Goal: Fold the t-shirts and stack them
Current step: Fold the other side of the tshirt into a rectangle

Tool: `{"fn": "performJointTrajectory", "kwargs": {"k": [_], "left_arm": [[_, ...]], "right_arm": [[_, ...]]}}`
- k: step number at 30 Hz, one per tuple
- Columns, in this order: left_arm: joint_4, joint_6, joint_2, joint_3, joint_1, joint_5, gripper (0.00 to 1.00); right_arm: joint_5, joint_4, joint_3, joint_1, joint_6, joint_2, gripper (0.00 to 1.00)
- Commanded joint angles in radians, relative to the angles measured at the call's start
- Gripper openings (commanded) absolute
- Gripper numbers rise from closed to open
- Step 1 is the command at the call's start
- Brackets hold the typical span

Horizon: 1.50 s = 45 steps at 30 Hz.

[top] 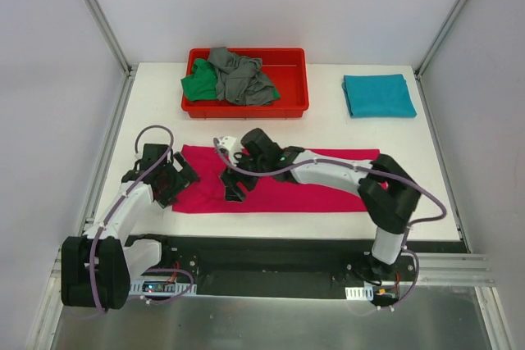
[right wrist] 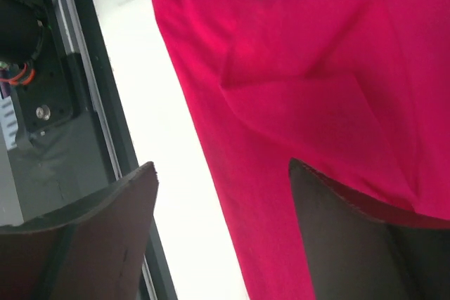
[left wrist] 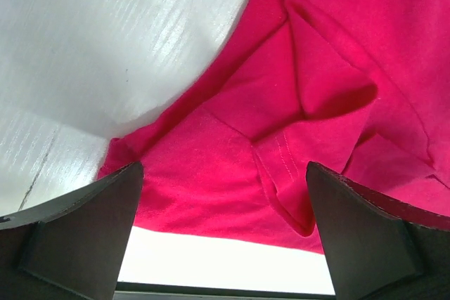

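The magenta-pink t-shirt [top: 287,182] lies as a long flat strip across the near part of the table. My left gripper [top: 170,179] is open over its left end, where a sleeve and hem are bunched [left wrist: 281,138]; nothing is held between its fingers [left wrist: 77,237]. My right gripper [top: 234,184] is open over the shirt's left-middle part. The shirt's near edge [right wrist: 281,194] runs between its fingers [right wrist: 351,237]. A folded teal t-shirt [top: 379,94] lies at the back right. The green t-shirt [top: 199,86] and the grey t-shirt [top: 242,78] lie crumpled in the red tray [top: 291,108].
The red tray stands at the back centre of the white table [top: 328,125]. The black mounting rail [top: 271,252] with the arm bases runs along the near edge. Metal frame posts [top: 98,14] stand at the back corners.
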Motion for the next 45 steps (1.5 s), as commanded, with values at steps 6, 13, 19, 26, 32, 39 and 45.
{"fn": "performJointTrajectory", "kwargs": {"k": [6,13,19,26,32,39,45], "left_arm": [[0.049,-0.007,0.007,-0.033,0.034,0.068,0.99],[0.054,-0.004,0.023,-0.044,0.034,0.066,0.99],[0.054,0.001,0.022,-0.045,0.056,0.069,0.99],[0.054,0.005,0.02,-0.045,0.056,0.069,0.99],[0.054,0.01,0.02,-0.045,0.059,0.065,0.99],[0.054,0.014,0.02,-0.047,0.062,0.068,0.99],[0.051,0.016,0.02,-0.047,0.061,0.062,0.99]], "right_arm": [[-0.106,0.024,0.244,0.062,-0.083,0.223,0.65],[-0.07,-0.031,0.322,0.068,-0.113,0.312,0.51],[-0.024,-0.059,0.354,0.073,-0.14,0.349,0.46],[0.004,-0.091,0.362,0.081,-0.169,0.354,0.36],[0.019,-0.091,0.35,0.088,-0.169,0.334,0.01],[0.024,-0.076,0.27,0.09,-0.166,0.231,0.0],[0.044,-0.086,0.212,0.09,-0.166,0.182,0.01]]}}
